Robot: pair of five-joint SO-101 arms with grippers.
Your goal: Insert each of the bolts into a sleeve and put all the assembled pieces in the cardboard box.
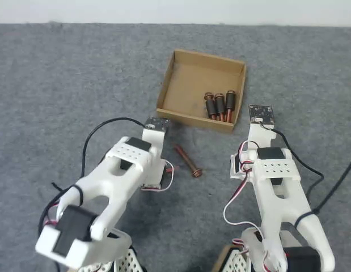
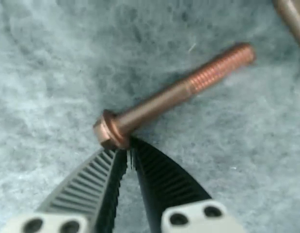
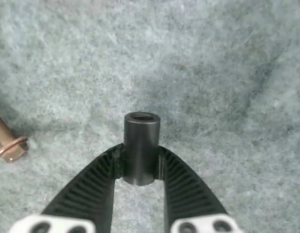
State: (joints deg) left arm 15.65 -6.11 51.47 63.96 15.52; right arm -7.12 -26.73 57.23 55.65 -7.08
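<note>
A copper bolt [image 1: 187, 160] lies on the grey carpet between the two arms, just in front of the cardboard box [image 1: 169, 73]. In the left wrist view the bolt [image 2: 174, 94] lies flat. My left gripper [image 2: 129, 154] is shut with nothing in it, and its tips sit right at the bolt's flanged head. My right gripper [image 3: 140, 158] is shut on a black sleeve [image 3: 141, 141], held upright with its bore open at the top, over the carpet. Another bolt's head [image 3: 10, 148] shows off to one side of it. Three assembled pieces [image 1: 219, 105] lie in the box.
The left arm [image 1: 118, 170] and the right arm [image 1: 274, 175] flank the bolt, with cables looping beside them. Another copper bolt lies beyond the bolt's threaded end. Open carpet surrounds the box.
</note>
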